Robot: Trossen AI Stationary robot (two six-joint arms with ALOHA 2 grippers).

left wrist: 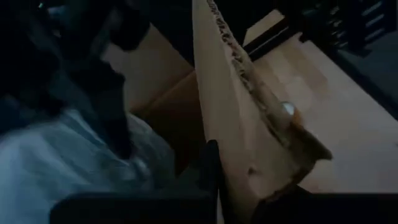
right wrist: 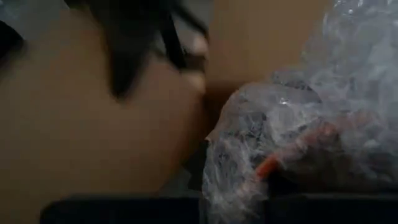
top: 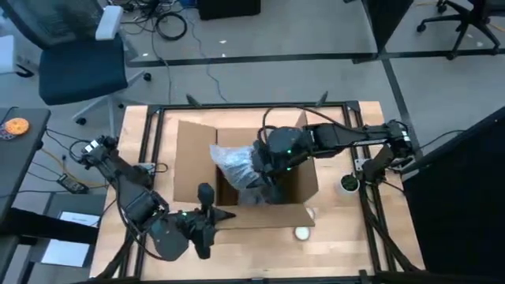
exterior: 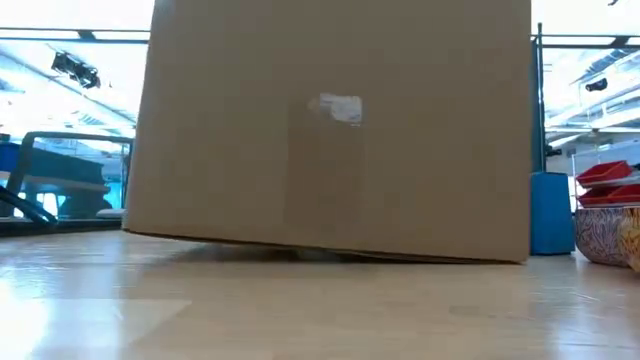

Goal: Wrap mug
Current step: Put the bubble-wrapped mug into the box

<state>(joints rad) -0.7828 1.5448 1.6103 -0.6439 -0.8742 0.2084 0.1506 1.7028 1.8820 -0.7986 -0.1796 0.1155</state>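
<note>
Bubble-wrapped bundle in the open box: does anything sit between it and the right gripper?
Nothing visible does. In the high view the right gripper is inside the cardboard box, right against the bubble-wrapped bundle; its wrist view shows the wrap directly ahead. Actual contact can't be confirmed. The left gripper is at the box's near wall, clear of that path.

No legible text, brand or no. anywhere. Cardboard box (exterior: 340,130) has a small pale sticker (exterior: 341,108) on its outer wall facing the low cam, around the middle of the visible part, but whatever's printed there can't be read. Nothing readable on the counter (top: 339,252) either.
</note>
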